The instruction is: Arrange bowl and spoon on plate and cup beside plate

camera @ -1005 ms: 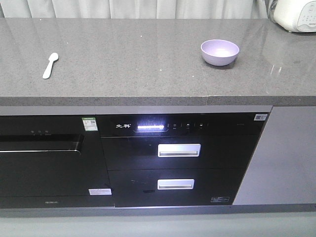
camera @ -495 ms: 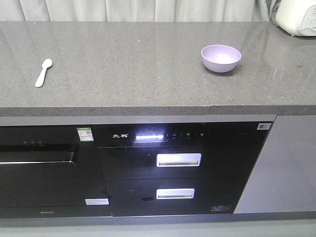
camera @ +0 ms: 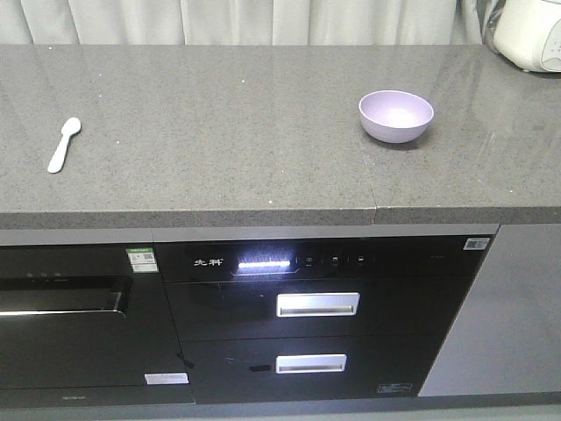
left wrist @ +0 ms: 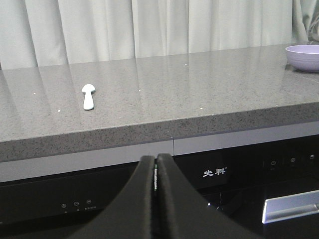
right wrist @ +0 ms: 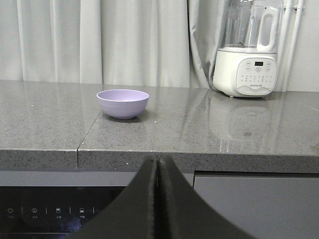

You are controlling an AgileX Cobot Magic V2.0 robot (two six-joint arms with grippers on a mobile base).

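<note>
A lavender bowl stands upright on the grey countertop toward the right, also in the right wrist view and at the right edge of the left wrist view. A pale spoon lies flat at the left, scoop pointing away. My left gripper is shut with nothing in it, below the counter's front edge. My right gripper is shut and empty too, in front of the counter edge, short of the bowl. The plate and the cup are out of view.
A white appliance with a clear jug stands at the back right. Black built-in appliances with silver drawer handles fill the cabinet front below the counter. Curtains hang behind.
The front view has shifted: the counter, bowl and spoon sit lower in frame and the spoon further left, so the base or camera has moved. Bowl and spoon keep their places on the counter.
</note>
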